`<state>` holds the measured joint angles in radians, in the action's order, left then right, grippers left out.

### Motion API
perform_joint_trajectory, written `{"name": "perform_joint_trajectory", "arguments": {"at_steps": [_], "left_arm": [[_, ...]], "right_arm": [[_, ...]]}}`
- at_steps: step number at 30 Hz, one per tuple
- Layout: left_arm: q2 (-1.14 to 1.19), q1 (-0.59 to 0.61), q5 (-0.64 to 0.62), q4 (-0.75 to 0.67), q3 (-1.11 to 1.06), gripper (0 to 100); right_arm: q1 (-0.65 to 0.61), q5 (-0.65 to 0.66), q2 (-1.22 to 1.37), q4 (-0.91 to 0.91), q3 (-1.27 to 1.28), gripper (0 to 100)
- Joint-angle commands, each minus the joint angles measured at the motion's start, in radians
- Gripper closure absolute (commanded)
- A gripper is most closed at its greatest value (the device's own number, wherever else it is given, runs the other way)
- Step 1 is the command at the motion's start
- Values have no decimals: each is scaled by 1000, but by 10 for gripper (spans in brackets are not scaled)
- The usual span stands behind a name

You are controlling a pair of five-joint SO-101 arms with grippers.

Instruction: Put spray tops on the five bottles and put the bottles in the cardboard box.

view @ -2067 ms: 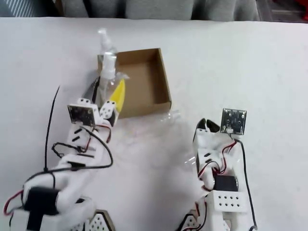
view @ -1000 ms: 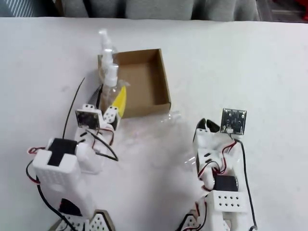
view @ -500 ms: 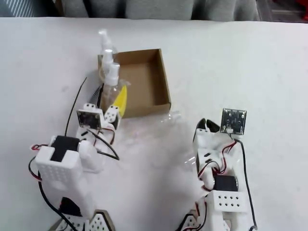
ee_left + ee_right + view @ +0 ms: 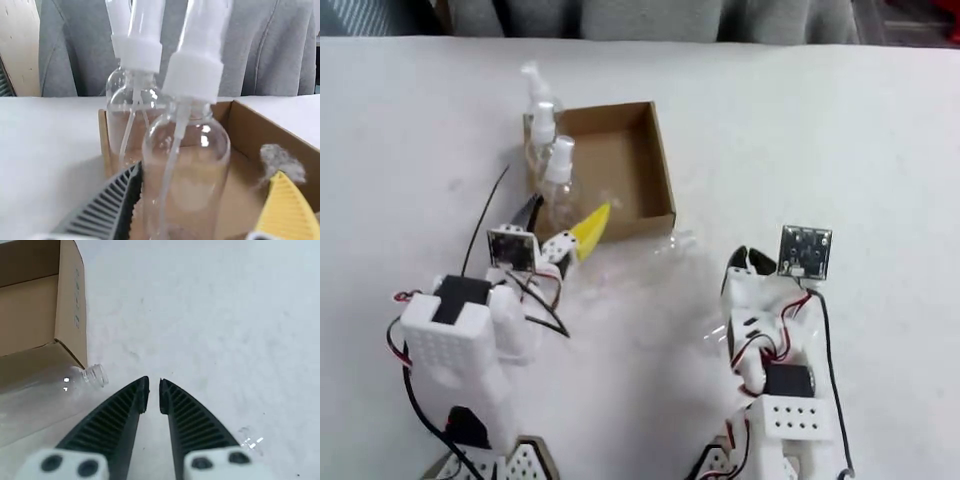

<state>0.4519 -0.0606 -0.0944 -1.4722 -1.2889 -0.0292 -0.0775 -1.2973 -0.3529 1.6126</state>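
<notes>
The cardboard box (image 4: 655,165) sits open at mid-table. Three clear bottles with white spray tops stand in a row along its left wall (image 4: 534,84) (image 4: 542,122) (image 4: 558,165). The nearest bottle (image 4: 185,165) stands upright between the spread fingers of my left gripper (image 4: 562,216) (image 4: 207,182), which is open, with the grey finger (image 4: 107,210) on one side and the yellow finger (image 4: 280,210) well off on the other. A clear bottle without a top (image 4: 75,385) (image 4: 665,243) lies by the box's near right corner. Just to the right of that bottle, low over the table, my right gripper (image 4: 152,395) (image 4: 748,262) is shut and holds nothing.
Glints of clear plastic lie on the table beside the right arm (image 4: 712,336) (image 4: 249,442). The white table (image 4: 840,120) stretches bare to the right of the box and beyond it. Grey cloth hangs behind the table's far edge (image 4: 270,45).
My left gripper has opened: the yellow finger swung away to the right off the nearest bottle, which now stands free at the box's left wall. The left gripper stayed about where it was. The right arm kept still.
</notes>
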Motion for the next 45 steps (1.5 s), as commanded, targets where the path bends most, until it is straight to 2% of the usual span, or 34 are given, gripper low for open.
{"name": "perform_joint_trajectory", "arguments": {"at_steps": [1, 13, 17, 27, 31, 35, 39, 45], "left_arm": [[-5, -10, -3, -12, -5, 626], [-7, -1, -11, -175, -60, 627], [-22, -1, -11, -178, -72, 627], [-427, -1, -5, -158, -370, 627], [-585, 16, -5, 17, -377, 627], [-773, 87, -5, 278, -322, 627], [-992, 142, -5, 641, -276, 627], [-1346, 148, -5, 1204, -229, 627]], "right_arm": [[5, 6, -15, 21, -5, 978], [5, 6, -15, 21, -5, 978], [5, 6, -15, 21, -5, 978], [4, 6, -15, 21, -5, 978], [4, 6, -15, 21, -5, 978], [5, 6, -15, 21, -5, 978], [5, 6, -15, 21, -5, 978], [5, 6, -15, 21, -5, 978]]}}
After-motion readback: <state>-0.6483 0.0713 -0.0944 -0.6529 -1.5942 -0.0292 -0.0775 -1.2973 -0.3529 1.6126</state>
